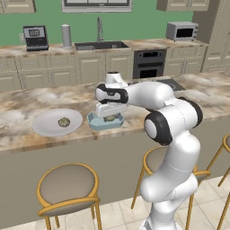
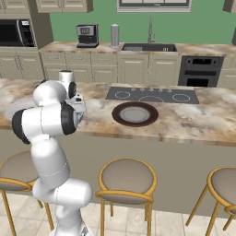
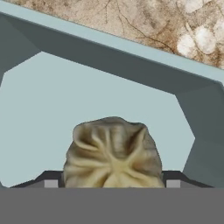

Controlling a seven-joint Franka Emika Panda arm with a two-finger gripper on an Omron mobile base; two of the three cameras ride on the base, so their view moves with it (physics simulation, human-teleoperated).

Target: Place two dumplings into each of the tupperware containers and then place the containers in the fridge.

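Observation:
The pale blue tupperware container (image 1: 94, 122) sits on the marble island counter, right of a round white plate (image 1: 45, 123). My gripper (image 1: 110, 115) reaches down into the container, its jaws open around a tan pleated dumpling (image 1: 110, 118). In the hand view that dumpling (image 3: 113, 151) fills the space between the tips of the gripper (image 3: 111, 183), just above the container's pale floor, with the container's rim (image 3: 109, 41) beyond. A second dumpling (image 1: 64, 121) lies on the white plate. The fridge is out of view.
A round dark brown plate (image 2: 135, 114) lies on the island in front of the cooktop (image 2: 152, 95). Bar stools (image 1: 67, 184) stand along the island's near side. The black oven (image 1: 149, 64) and sink (image 1: 99, 45) line the back wall.

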